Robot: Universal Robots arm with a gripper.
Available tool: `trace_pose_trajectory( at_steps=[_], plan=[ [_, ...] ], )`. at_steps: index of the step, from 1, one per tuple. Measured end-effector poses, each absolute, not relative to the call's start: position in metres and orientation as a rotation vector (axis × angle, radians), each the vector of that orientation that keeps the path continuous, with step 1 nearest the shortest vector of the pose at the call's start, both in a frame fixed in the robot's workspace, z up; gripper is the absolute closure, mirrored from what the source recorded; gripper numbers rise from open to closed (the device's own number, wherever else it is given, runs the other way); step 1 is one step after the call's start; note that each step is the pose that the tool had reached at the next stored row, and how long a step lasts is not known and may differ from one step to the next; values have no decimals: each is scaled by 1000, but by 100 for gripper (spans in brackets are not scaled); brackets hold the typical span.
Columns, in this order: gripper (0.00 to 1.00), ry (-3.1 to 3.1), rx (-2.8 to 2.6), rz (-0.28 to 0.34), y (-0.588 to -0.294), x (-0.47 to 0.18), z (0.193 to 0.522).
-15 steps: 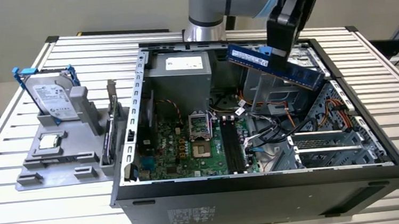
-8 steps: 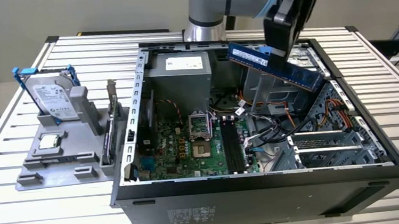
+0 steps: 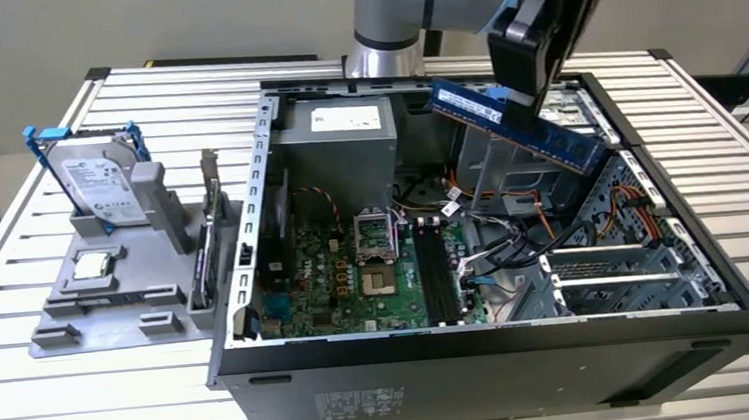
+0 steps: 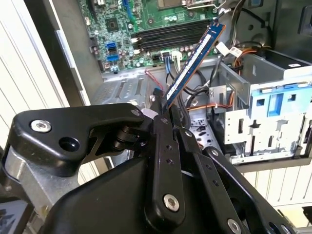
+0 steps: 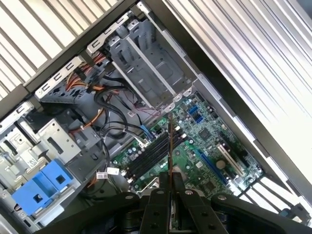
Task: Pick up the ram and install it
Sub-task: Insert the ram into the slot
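Our gripper [image 4: 163, 116] clamps the ram [image 4: 193, 59], tilted above the motherboard's memory slots [image 4: 170, 36]; we judge this tilt could cause misseating or snag cables [image 4: 199, 88].

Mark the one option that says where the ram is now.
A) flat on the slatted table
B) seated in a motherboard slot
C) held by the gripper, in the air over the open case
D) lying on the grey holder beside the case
C: in the exterior view the gripper is shut on the ram, which hangs tilted above the open case, clear of the long black motherboard slots.
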State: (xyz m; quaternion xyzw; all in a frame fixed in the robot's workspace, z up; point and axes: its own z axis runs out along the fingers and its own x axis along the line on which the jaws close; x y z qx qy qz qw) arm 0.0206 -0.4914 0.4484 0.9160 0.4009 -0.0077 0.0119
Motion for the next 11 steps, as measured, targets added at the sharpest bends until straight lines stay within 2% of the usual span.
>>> trace_pose_trajectory(
  at_steps=[11],
  plan=[
    [100, 1128, 2907, -25, -491, 20, 448]
  ],
)
